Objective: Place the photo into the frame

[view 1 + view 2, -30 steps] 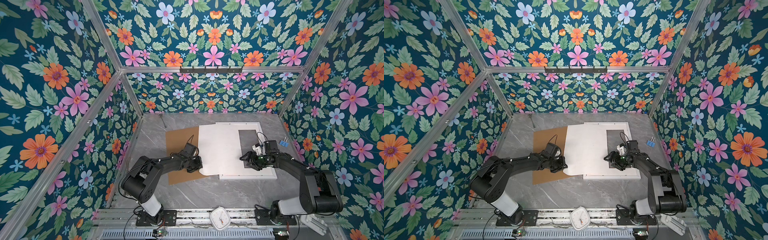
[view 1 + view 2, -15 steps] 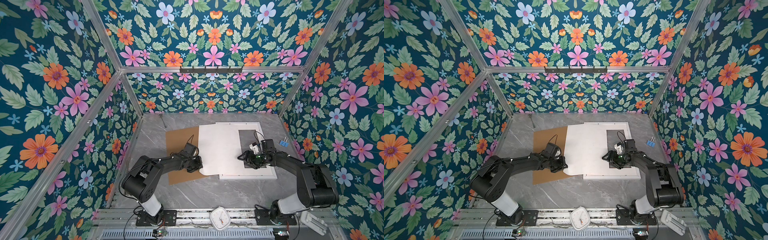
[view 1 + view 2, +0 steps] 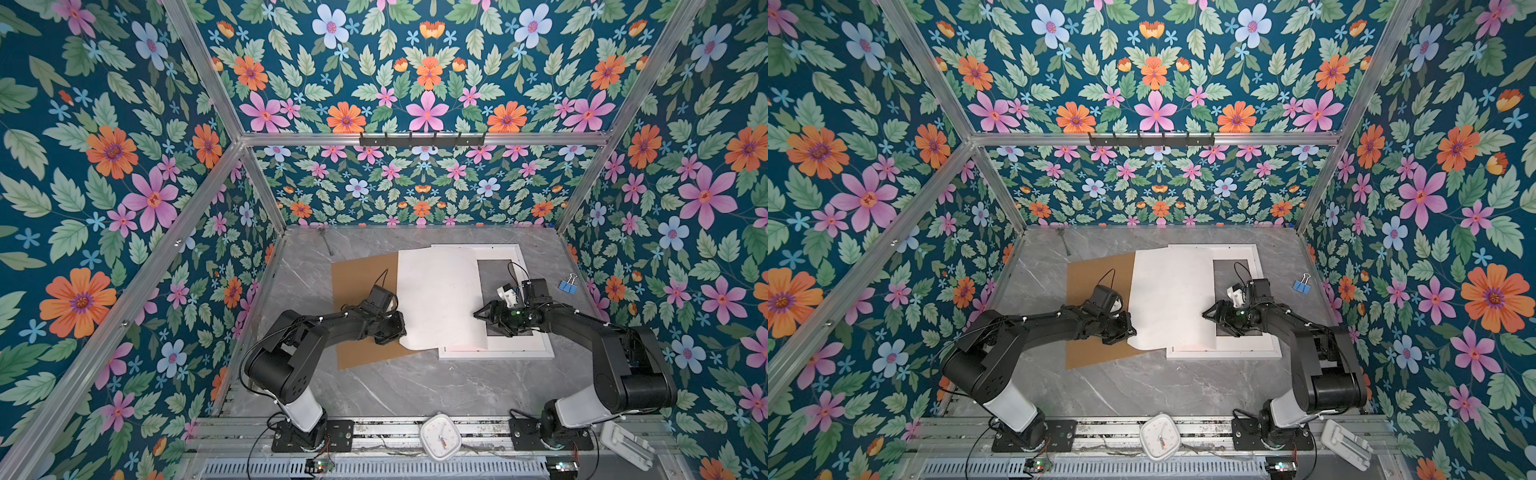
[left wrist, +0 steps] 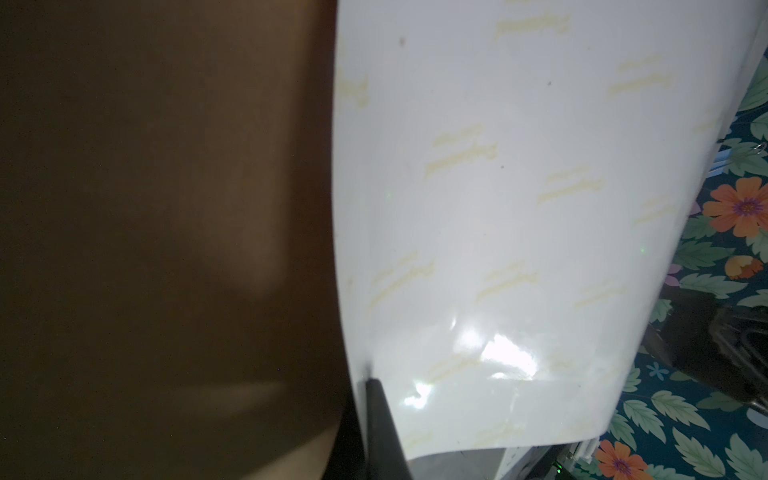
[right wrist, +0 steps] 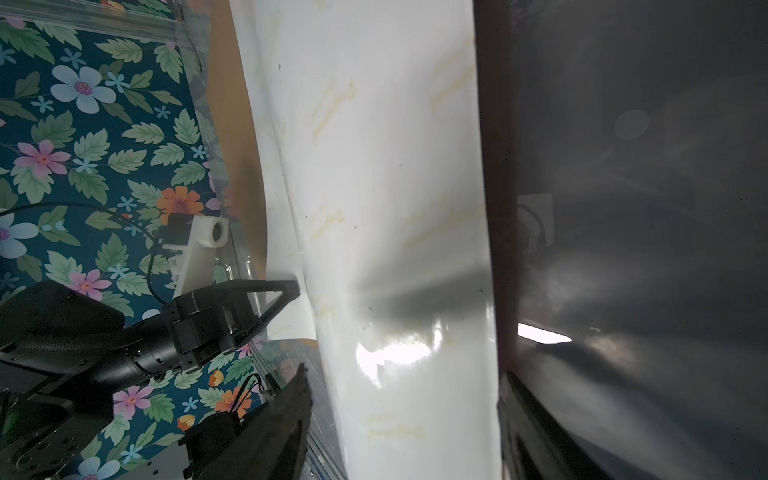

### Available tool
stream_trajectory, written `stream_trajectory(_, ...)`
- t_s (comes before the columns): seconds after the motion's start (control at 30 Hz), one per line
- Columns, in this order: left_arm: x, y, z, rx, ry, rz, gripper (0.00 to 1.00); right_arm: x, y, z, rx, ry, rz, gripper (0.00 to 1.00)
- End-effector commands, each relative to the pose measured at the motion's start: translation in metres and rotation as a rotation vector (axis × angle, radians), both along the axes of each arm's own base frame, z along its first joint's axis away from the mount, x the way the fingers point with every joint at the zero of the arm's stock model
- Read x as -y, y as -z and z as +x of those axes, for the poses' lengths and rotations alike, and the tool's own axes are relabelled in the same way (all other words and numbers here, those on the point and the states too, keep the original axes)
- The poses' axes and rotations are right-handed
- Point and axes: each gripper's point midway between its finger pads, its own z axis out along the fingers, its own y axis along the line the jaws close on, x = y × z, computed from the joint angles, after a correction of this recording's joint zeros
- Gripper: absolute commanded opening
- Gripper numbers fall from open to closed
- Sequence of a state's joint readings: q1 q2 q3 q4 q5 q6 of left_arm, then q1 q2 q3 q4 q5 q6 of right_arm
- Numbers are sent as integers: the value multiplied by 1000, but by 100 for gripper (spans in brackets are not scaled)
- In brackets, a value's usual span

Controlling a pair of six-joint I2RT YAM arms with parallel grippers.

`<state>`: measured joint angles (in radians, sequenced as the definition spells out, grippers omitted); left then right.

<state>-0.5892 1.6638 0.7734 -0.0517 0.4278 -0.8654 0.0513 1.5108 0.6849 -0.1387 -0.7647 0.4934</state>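
Half done at most, judging by the layout. Shows a large photo [image 3: 438,299] lying face down, plain white back up, skewed across the left part of a white frame [image 3: 498,354] and spilling leftward onto a brown board [image 3: 357,291], all on a grey marbled table [image 3: 395,386]. Not yet squared up or seated inside the border. Leaves the frame's right part uncovered, with a dark grey window showing. Left to do, probably: sliding the sheet rightward, lining up the edges, dropping it flat.

Left claw [image 3: 402,337] clamped tight on the photo's near left edge, curling that corner slightly upward. Confirmed in the left wrist view by a black finger [image 4: 378,415] against the glossy sheet.

Right claw [image 3: 478,314] spread well apart at the photo's right edge, over the frame's window. Seen from the right wrist with one finger [image 5: 291,419] on each side of the white strip, and a thin red line of the printed face along the edge. No firm hold visible; contact with the sheet impossible to tell.
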Motion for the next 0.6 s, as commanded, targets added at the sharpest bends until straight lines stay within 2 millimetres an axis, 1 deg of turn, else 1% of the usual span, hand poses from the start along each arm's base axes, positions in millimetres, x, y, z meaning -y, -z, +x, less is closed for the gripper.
stream_trajectory(0.0, -4, 5, -2, -8, 1, 23, 0, -6, -9, 1, 28, -18, 42, 70)
stream_trajectory(0.23, -3, 4, -3, -6, 7, 19, 0, -11, -19, 1, 54, -16, 95, 68)
stream_trajectory(0.57, -5, 4, -5, -6, 15, 25, 0, -19, -51, -2, 117, -23, 189, 68)
